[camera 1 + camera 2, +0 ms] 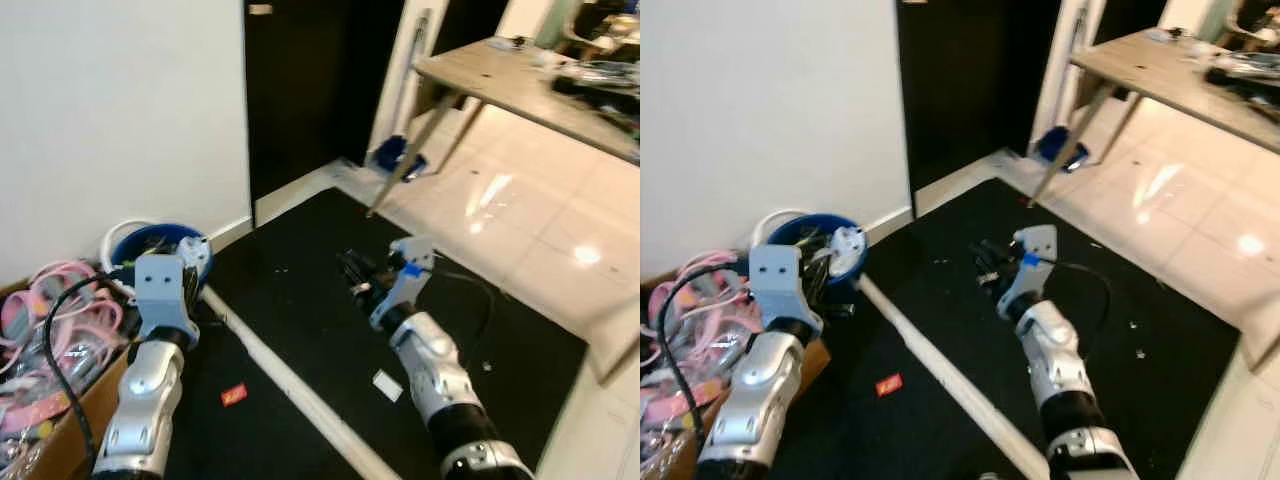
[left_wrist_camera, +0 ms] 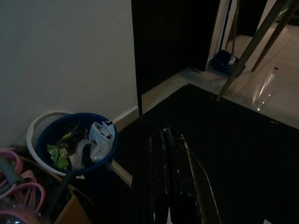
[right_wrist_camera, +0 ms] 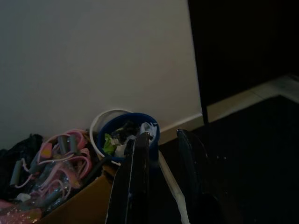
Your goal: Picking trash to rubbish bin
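Observation:
A blue rubbish bin (image 1: 150, 243), with a white ring at its side, stands by the white wall and holds crumpled wrappers and a white bag (image 2: 100, 135). On the black mat lie a small red scrap (image 1: 233, 395) and a white scrap (image 1: 386, 385). My left gripper (image 2: 164, 134) is shut with nothing in it and hangs just right of the bin. My right gripper (image 3: 163, 136) is open and empty; it hovers over the mat (image 1: 358, 276), well right of the bin and beyond the white scrap.
A cardboard box (image 1: 95, 385) of pink items sits at the left. A white floor strip (image 1: 290, 380) runs diagonally between the arms. A dark doorway (image 1: 310, 80), a blue dustpan (image 1: 398, 155) and a wooden table (image 1: 510, 75) on glossy tiles lie ahead and right.

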Tool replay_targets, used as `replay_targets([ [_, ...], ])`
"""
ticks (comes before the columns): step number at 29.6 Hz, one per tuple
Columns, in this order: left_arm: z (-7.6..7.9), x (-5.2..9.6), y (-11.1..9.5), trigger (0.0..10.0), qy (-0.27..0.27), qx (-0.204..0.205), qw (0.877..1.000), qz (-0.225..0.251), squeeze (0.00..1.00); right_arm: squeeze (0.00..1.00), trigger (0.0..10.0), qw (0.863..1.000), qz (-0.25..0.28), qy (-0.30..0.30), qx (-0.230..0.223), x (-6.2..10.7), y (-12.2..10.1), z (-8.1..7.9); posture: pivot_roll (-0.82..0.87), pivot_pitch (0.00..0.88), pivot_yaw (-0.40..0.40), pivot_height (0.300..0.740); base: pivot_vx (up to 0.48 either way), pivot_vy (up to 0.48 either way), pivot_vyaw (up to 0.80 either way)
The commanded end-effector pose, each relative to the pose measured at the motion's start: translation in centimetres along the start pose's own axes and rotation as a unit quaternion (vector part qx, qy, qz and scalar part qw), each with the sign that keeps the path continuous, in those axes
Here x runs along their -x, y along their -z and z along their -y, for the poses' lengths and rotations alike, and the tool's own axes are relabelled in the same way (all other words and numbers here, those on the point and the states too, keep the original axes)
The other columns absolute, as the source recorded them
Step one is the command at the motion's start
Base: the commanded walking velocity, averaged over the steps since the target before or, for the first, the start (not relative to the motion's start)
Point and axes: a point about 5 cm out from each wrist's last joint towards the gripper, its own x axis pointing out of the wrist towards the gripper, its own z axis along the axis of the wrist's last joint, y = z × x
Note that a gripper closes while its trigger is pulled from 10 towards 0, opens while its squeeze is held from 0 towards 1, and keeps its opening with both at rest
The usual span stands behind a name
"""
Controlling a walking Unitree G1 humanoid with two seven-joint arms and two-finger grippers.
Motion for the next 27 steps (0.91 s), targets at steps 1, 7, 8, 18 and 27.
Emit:
replay_targets([
  [1,-0.2,0.2,0.4,10.0,0.0,-0.007,1.0,-0.009,0.0,0.0,10.0,1.0,-0.006,0.007,0.001,0.4,0.2,0.4,0.03,0.115,0.001,0.74,0.0,0.0,-0.64],
  [7,-0.2,0.3,0.7,10.0,0.001,-0.009,1.0,-0.012,0.0,0.0,10.0,1.0,-0.007,0.008,0.001,0.6,0.3,0.3,0.03,0.109,-0.006,0.74,0.0,0.0,-0.64],
  [8,-0.2,0.3,0.7,10.0,0.002,-0.01,1.0,-0.013,0.0,0.0,10.0,1.0,-0.007,0.009,0.001,0.7,0.3,0.4,0.03,0.111,-0.007,0.74,0.0,0.0,-0.64],
  [18,-0.3,0.4,0.9,10.0,0.003,-0.01,1.0,-0.016,0.0,0.0,10.0,1.0,-0.004,0.026,0.001,1.6,0.4,0.9,0.02,0.097,-0.01,0.74,0.0,0.0,-0.64],
  [27,-0.2,0.6,1.2,10.0,0.005,-0.006,1.0,-0.02,0.0,0.0,10.0,0.999,0.004,0.046,0.001,2.5,0.1,1.5,0.01,0.087,-0.011,0.74,0.0,0.0,-0.64],
])
